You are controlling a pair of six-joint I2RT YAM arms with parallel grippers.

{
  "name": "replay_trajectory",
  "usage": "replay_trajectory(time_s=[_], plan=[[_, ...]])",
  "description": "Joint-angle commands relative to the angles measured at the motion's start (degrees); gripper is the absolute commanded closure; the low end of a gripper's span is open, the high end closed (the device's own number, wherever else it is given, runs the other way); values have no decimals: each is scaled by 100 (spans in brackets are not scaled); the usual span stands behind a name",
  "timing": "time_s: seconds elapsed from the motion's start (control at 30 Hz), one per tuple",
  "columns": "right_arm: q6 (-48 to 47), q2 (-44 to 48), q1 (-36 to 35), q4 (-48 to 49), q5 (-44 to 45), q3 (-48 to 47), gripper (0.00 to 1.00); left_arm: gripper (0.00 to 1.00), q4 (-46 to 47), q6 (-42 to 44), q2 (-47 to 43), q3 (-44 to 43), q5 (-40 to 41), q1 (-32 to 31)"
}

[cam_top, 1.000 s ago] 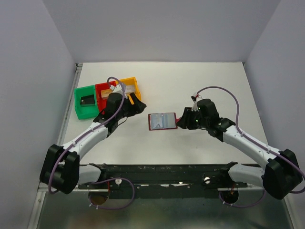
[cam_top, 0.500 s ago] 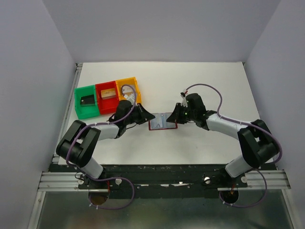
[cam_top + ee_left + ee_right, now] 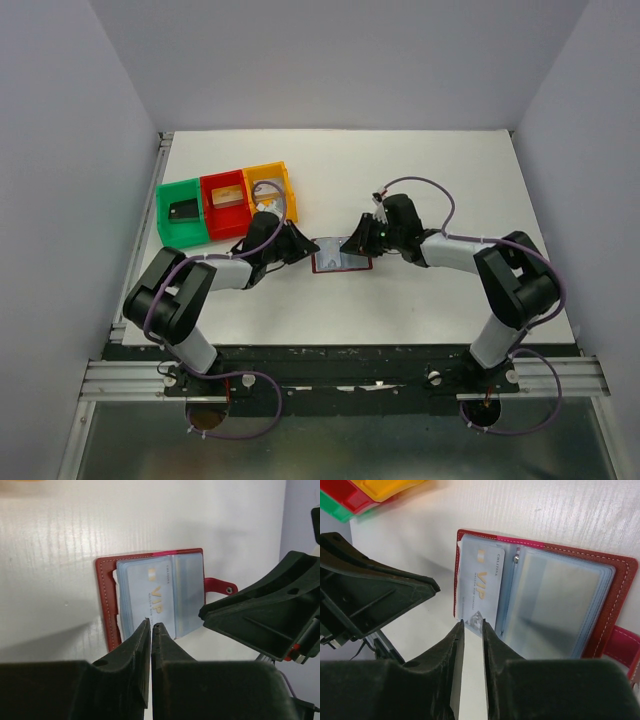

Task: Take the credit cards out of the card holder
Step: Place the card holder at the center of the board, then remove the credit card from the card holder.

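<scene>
The card holder (image 3: pixel 341 263) lies open on the table, dark red with light blue sleeves. A pale silver-white credit card (image 3: pixel 150 594) marked VIP sits in its left sleeve and also shows in the right wrist view (image 3: pixel 480 587). My left gripper (image 3: pixel 306 246) is shut and empty, its tips (image 3: pixel 151 624) at the wallet's near edge (image 3: pixel 106 600). My right gripper (image 3: pixel 357 238) is open by a narrow gap, its tips (image 3: pixel 470 623) astride the card's lower corner over the wallet (image 3: pixel 621 590). The snap tab (image 3: pixel 221 585) points toward the right gripper.
Green (image 3: pixel 171 226), red (image 3: pixel 216 224) and orange (image 3: pixel 287 188) bins stand in a row at the back left. A black card (image 3: pixel 183 210) lies in the green bin, and a gold-tan card (image 3: pixel 228 195) in the red. The table's left edge runs beside them.
The left gripper has moved lower at the wallet's left side. The right gripper has moved left onto the wallet. The wallet has stayed in place.
</scene>
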State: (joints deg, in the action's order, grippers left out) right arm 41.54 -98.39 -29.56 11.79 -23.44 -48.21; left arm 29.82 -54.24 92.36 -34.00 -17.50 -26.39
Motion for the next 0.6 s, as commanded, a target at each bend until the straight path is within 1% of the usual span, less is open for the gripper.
replay_trajectory(time_s=[0.0,0.33,0.57], plan=[[56,-163,29,297,-82,-154,69,81,-433,106,81,-133,378,-41],[38,-347,38,288,-29,-224,57,68,-530,194,142,-204,414,-112],[30,-488,38,332,-55,-216,56,68,-565,221,256,-256,405,-147]])
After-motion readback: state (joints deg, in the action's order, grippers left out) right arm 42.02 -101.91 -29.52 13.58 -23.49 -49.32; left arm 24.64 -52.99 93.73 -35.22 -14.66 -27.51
